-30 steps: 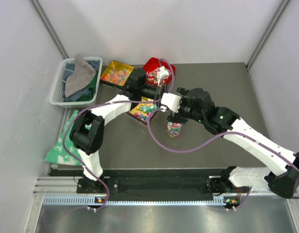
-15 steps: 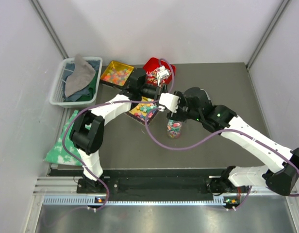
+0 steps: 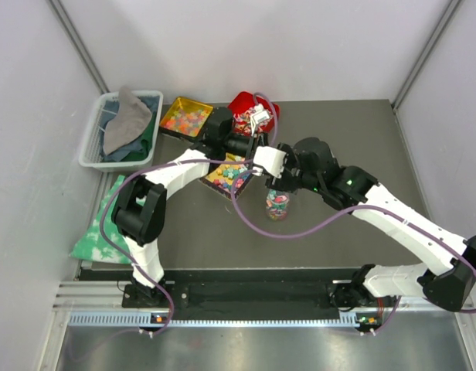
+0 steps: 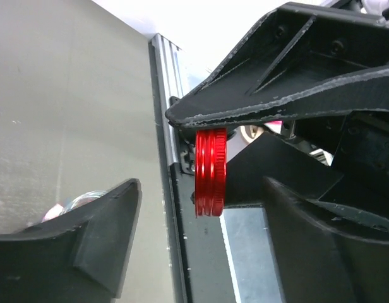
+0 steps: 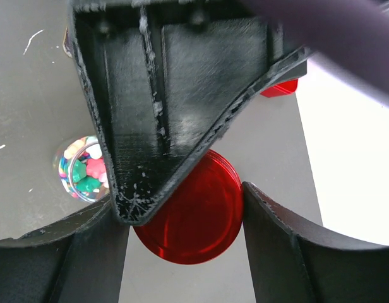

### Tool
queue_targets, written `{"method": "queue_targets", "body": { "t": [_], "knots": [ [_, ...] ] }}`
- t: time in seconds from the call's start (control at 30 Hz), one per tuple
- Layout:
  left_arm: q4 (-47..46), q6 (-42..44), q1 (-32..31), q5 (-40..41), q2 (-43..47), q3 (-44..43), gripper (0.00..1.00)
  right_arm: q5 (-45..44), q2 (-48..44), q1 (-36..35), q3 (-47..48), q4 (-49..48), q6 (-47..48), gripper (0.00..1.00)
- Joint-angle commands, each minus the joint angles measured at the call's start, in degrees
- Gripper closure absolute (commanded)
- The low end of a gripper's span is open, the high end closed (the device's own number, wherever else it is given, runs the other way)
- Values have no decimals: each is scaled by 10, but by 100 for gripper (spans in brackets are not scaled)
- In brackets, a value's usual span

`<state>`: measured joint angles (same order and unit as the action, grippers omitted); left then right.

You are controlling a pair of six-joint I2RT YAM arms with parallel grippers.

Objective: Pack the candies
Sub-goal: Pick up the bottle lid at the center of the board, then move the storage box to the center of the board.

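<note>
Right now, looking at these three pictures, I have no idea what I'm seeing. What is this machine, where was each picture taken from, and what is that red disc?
It is a pair of robot arms bolted at the near edge of a dark table. The wide picture looks down from above, with the left arm on the left and the right arm on the right. The other two pictures come from small cameras on the wrists, so each shows its own black two-fingered tool close up.

On the table are trays of candies, a basket of cloths and a clear jar holding more candies.

The red disc is a red lid, seen edge-on from the left wrist. The right tool grips it across its width. The left tool stands open around it.
</note>
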<state>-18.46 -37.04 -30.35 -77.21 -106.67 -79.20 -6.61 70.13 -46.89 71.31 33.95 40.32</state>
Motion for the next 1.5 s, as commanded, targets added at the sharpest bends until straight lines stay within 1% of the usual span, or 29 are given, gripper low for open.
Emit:
{"method": "queue_targets", "body": {
  "t": [0.0,0.03,0.13,0.17,0.23,0.27,0.3,0.37,0.4,0.43,0.53,0.57,0.6,0.63,0.67,0.7,0.73,0.87,0.93,1.0,1.1,1.27,1.4,1.47],
  "knots": [
    [-11,14,17,-5,-3,-34,5,-9,-30,-7,10,-8,-9,47],
    [-4,22,31,-1,-2,-44,1,-11,-38,-7,7,-8,-9,47],
    [93,111,63,31,1,-72,1,-11,-56,2,-5,-4,-11,46],
    [206,203,68,47,1,-84,1,1,-67,8,-5,0,-15,46],
    [321,311,69,104,-4,-126,1,18,-75,37,-1,3,-27,46],
    [399,387,67,122,-6,-134,1,32,-79,50,1,6,-30,46],
    [416,406,65,157,-3,-135,1,38,-82,70,7,9,-37,46],
    [442,449,65,184,8,-118,1,54,-84,89,10,10,-43,46],
    [445,455,65,208,27,-106,1,57,-84,96,12,9,-51,46],
    [443,457,66,250,38,-73,1,60,-85,111,13,10,-54,46],
    [459,506,69,315,87,-9,1,63,-89,128,12,13,-61,45],
    [478,553,71,317,97,2,1,63,-89,132,12,11,-62,45],
    [496,578,72,318,115,20,1,63,-89,137,13,12,-65,45],
    [544,602,74,317,122,25,1,63,-88,144,13,11,-66,45],
    [567,642,76,308,129,29,1,63,-88,148,14,11,-67,45],
    [594,665,83,297,138,31,1,63,-88,151,16,11,-72,44],
    [645,685,85,291,141,30,1,63,-86,151,17,13,-72,44],
    [727,743,88,314,140,34,1,78,-83,151,23,16,-75,44],
    [731,743,88,344,137,55,1,76,-81,151,27,20,-75,44],
    [702,722,88,394,139,86,1,76,-83,152,29,23,-76,43],
    [664,695,88,448,132,116,1,74,-85,153,28,24,-75,43],
    [636,678,88,467,104,134,1,78,-90,155,23,23,-77,43],
    [551,650,88,488,83,144,1,85,-92,156,20,27,-77,43],
    [533,637,88,495,62,139,1,88,-91,156,18,28,-76,43]
  ]
}}
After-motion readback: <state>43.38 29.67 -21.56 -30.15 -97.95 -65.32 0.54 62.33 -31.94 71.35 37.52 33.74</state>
